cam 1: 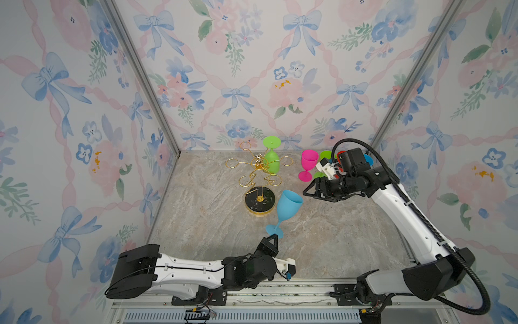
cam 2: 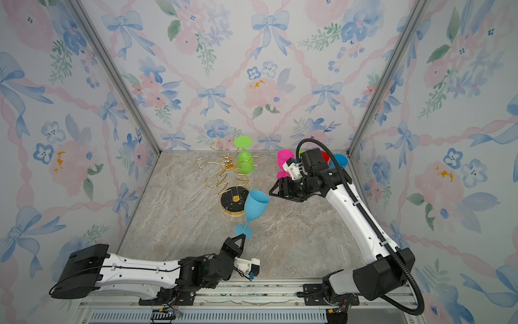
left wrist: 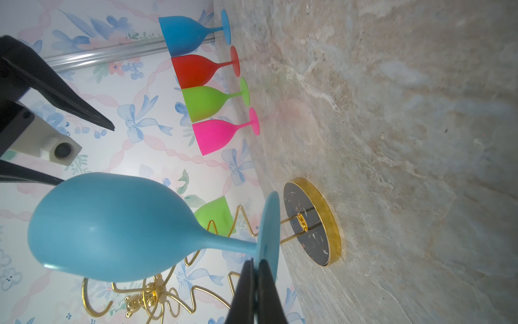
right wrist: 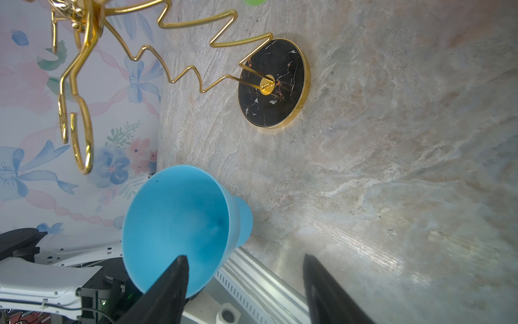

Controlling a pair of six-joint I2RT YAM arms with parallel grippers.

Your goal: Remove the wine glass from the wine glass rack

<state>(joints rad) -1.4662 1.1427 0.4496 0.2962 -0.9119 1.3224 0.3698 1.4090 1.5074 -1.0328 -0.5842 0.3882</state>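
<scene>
The left claw pinches the tilted blue wine glass by its foot — right claw just beside its rim.

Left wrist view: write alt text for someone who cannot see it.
The left gripper pinches the foot of a light blue wine glass, in front of the gold wine glass rack. A green glass hangs on the rack.

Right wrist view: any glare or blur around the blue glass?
Right wrist view: bright glare patch on the table; blue glass sharp, right gripper fingers soft up close. Left wrist view: small highlight on the glass bowl, otherwise evenly lit. Both top views: even light, faint shadows, wall rails splay outward.
</scene>
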